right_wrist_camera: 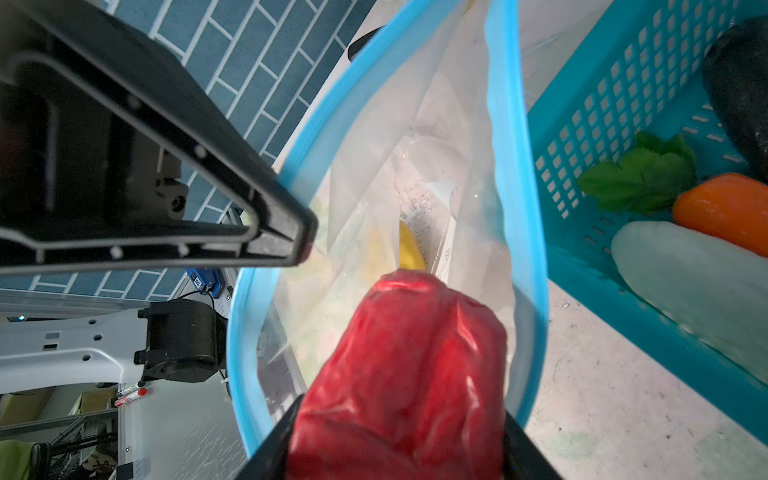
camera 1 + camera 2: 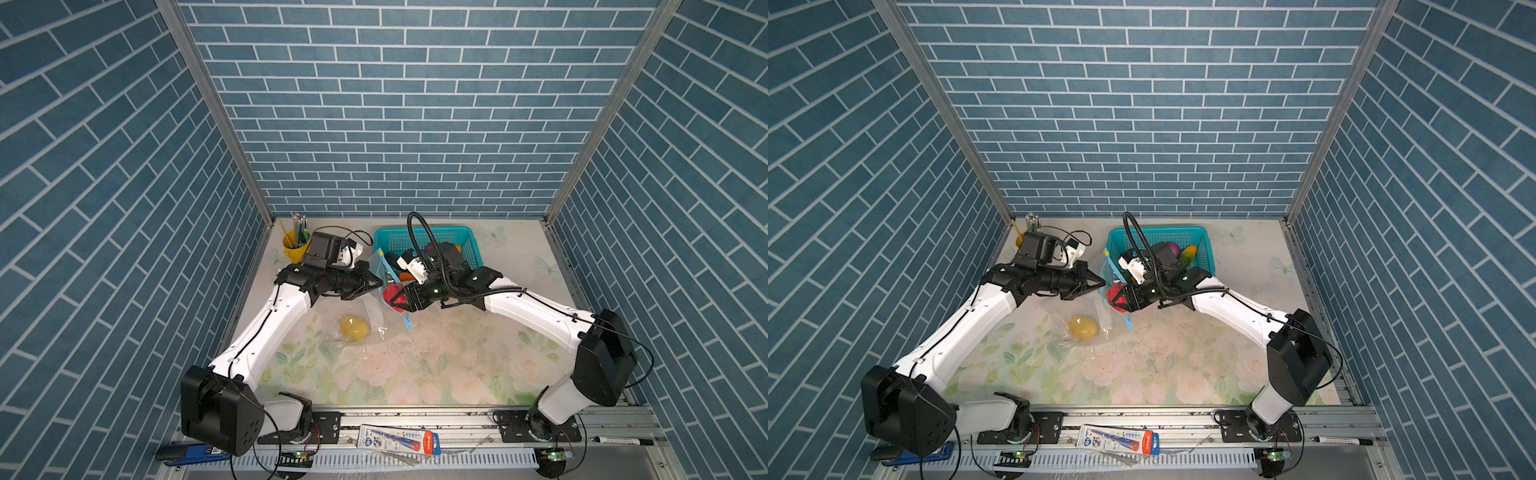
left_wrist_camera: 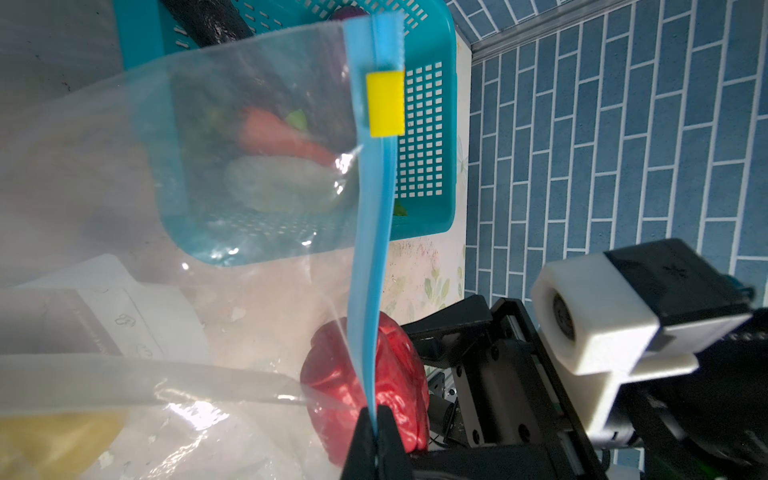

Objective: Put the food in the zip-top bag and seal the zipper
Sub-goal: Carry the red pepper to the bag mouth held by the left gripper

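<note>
I record a clear crinkly plastic bag (image 3: 83,187) edged by a light-blue zipper strip (image 3: 372,249) with a yellow slider tab (image 3: 385,104). I log a glossy red toy pepper (image 1: 407,365), a yellow toy potato (image 2: 354,327), a teal perforated plastic basket (image 1: 602,124). Blue brick-patterned walls (image 2: 395,104), white joints; pale floral tabletop (image 2: 436,365).

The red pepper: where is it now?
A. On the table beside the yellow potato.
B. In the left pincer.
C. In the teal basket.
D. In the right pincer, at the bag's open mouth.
D: the right pincer grips the red pepper at the open mouth of the zip-top bag, whose zipper the left pincer pinches.
</note>
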Action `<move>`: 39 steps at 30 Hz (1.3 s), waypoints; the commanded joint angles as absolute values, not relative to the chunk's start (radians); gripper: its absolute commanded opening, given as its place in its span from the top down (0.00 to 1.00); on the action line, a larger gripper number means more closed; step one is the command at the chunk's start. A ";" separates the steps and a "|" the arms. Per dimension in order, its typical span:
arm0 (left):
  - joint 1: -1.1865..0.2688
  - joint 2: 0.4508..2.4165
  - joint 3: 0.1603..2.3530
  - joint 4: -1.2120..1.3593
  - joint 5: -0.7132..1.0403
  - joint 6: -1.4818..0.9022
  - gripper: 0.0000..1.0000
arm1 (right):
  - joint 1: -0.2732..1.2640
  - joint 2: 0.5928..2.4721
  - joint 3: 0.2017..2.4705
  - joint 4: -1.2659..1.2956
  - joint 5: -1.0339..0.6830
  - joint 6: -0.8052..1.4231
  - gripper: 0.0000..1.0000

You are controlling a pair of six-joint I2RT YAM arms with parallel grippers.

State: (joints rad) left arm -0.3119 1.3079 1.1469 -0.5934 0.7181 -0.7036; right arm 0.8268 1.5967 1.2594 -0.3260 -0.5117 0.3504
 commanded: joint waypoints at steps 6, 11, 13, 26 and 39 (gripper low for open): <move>-0.308 1.293 1.170 -0.601 0.718 -0.703 1.00 | 0.834 1.618 1.313 -0.345 -0.506 0.318 0.64; -0.308 1.295 1.172 -0.600 0.718 -0.705 1.00 | 0.835 1.620 1.319 -0.350 -0.505 0.318 0.61; -0.308 1.293 1.172 -0.600 0.718 -0.704 1.00 | 0.834 1.623 1.323 -0.355 -0.505 0.318 0.59; -0.308 1.293 1.170 -0.598 0.716 -0.703 1.00 | 0.842 1.627 1.328 -0.369 -0.482 0.316 0.47; -0.309 1.294 1.157 -0.589 0.718 -0.706 1.00 | 0.847 1.637 1.335 -0.384 -0.468 0.312 0.42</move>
